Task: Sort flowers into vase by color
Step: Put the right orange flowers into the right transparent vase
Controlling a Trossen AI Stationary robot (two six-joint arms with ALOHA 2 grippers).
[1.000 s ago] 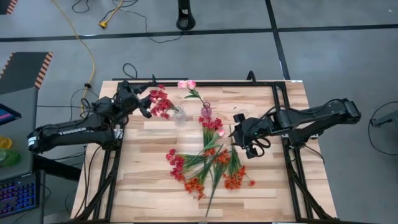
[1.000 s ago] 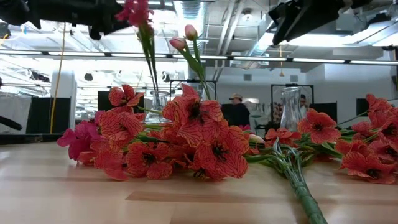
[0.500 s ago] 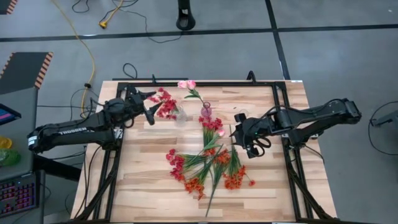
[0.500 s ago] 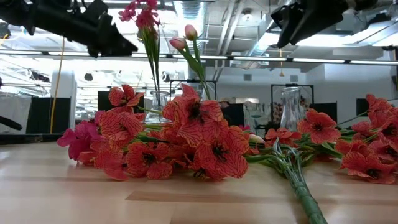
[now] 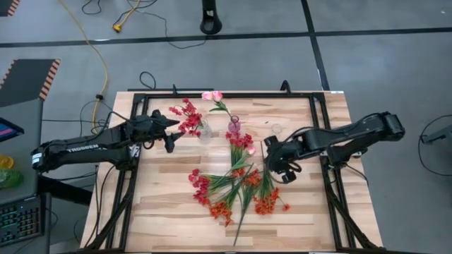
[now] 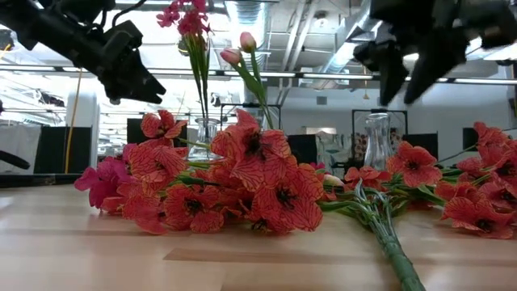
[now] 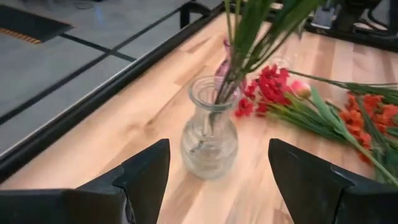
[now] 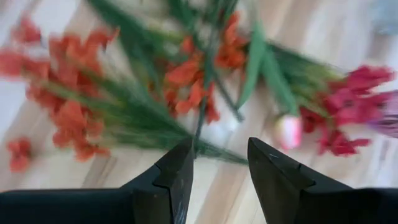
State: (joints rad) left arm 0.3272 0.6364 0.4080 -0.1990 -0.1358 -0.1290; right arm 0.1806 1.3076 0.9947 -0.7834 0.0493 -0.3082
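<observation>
A red sprig (image 5: 185, 117) stands with its stem in a clear vase (image 5: 205, 131), seen close in the left wrist view as vase (image 7: 208, 134). My left gripper (image 5: 170, 134) is open, just left of that vase and apart from it (image 7: 217, 149). Pink buds (image 5: 212, 95) stand in a pinkish vase (image 5: 234, 125). A third clear vase (image 6: 377, 141) holds nothing. Red, orange and pink sprigs lie in a pile (image 5: 236, 182) on the table. My right gripper (image 5: 277, 164) is open above the pile's right side (image 8: 221, 149), with stems below the fingers.
The table's black frame rail (image 5: 226, 94) runs behind the vases. The three vases stand close in a row near the far edge. Bare wood lies left of the pile (image 5: 162, 190) and near the front edge. Room fittings show beyond the table.
My left gripper has let go of the red sprig and come down toward the table's near side. The sprig now stands by itself in the clear vase. My right gripper has come down over the pile, turning its fingers downward.
</observation>
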